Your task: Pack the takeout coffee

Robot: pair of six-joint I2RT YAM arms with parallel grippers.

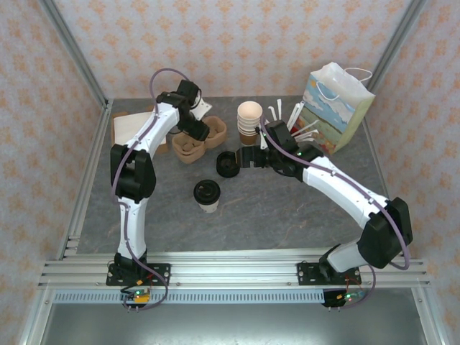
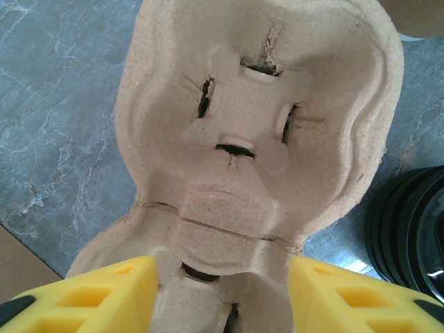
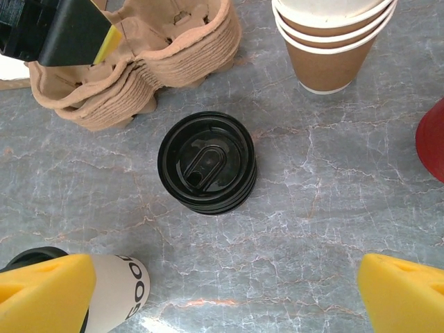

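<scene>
Grey marbled tabletop [image 1: 287, 215], peach patterned walls [image 1: 237, 43]. The lidded takeout coffee [image 1: 207, 195] stands at 7 o'clock from the black lid stack [image 1: 228, 164]. The left gripper [image 2: 222, 291] hovers open above the pulp carrier stack [image 2: 257, 139]. The right gripper [image 3: 229, 284] gapes empty. A paper bag [image 1: 338, 104] stands at 2 o'clock.

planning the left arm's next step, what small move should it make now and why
Probably lower the left gripper to the centre ridge of the top cup carrier: its fingers are still above it, jaws apart, and the takeout coffee stands on the bare table.
</scene>
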